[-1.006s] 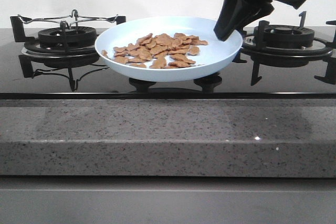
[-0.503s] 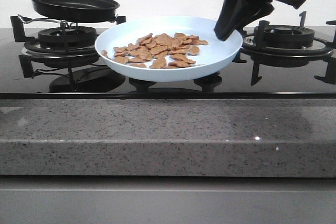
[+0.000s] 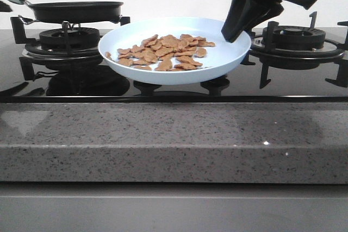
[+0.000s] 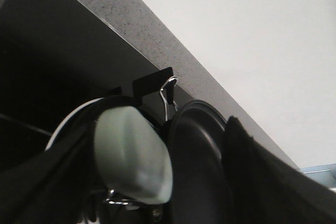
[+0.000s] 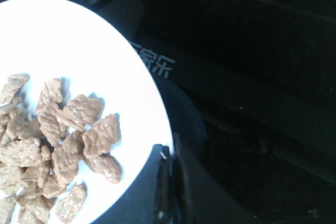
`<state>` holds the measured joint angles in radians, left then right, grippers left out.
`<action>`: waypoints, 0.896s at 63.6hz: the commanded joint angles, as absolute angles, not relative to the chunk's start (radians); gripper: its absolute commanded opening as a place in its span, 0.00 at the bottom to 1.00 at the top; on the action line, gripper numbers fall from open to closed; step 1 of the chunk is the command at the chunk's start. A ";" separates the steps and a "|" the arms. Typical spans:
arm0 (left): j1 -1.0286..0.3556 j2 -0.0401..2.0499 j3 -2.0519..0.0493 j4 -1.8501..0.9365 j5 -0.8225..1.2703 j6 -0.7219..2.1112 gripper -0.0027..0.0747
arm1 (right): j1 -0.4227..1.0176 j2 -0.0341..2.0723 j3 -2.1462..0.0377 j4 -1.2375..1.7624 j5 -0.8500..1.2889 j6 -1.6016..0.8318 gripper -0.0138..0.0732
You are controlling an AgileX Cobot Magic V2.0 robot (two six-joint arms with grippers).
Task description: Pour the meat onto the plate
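1. Already the meat (image 3: pixel 166 52) lies in a loose, flat heap on the pale-blue plate (image 3: pixel 228 58), which the right gripper holds tilted above the stovetop (image 3: pixel 163 92) between the two burners; by the look of it the pour itself is done.

2. Just beside the plate on the robot's left, the black frying pan (image 3: pixel 76 10) sits level at the left burner grate (image 3: pixel 65 42), empty as far as the front view shows. The left gripper (image 4: pixel 157 182) is opening around the pan's pale-green handle (image 4: pixel 134 156), which is still between its fingers in the left wrist view.

3. On the plate's far right rim, the right gripper (image 3: pixel 235 33) comes down, and in the right wrist view a dark finger (image 5: pixel 170 182) overlaps that rim. It pinches the rim and holds the plate up.

4. Risk at the plate: if the right gripper lets go of the rim too soon, I judge the plate would drop or tip and meat could spill. One piece (image 3: pixel 108 55) lies close to the left rim and would go first.

5. Risk at the pan: whether it is fully seated on the grate is not clear. Once let go, it could rock or tip toward the plate; a sideways swing could knock the plate's left rim.
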<state>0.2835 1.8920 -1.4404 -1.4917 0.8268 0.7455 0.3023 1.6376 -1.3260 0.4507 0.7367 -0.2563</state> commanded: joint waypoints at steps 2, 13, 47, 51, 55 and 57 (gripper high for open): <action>0.327 1.809 -1.477 -1.481 0.862 0.750 0.71 | 0.300 1.588 -1.349 0.475 0.703 -0.271 0.08; 0.387 1.731 -1.477 -1.342 0.865 0.722 0.71 | 0.300 1.588 -1.349 0.475 0.703 -0.271 0.08; 0.110 1.321 -1.466 -0.421 0.827 0.335 0.65 | 0.300 1.588 -1.349 0.475 0.703 -0.271 0.08; 0.038 1.279 -1.450 -0.298 0.831 0.257 0.65 | 0.300 1.588 -1.349 0.475 0.703 -0.271 0.08; -0.032 1.240 -1.422 -0.184 0.832 0.184 0.65 | 0.300 1.588 -1.349 0.475 0.703 -0.271 0.08; -0.062 1.224 -1.404 -0.141 0.838 0.153 0.65 | 0.300 1.588 -1.349 0.475 0.703 -0.271 0.08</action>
<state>0.0137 1.2938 -1.4102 -0.2673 0.8724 0.2514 0.3023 1.6376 -1.3260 0.4507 0.7367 -0.2563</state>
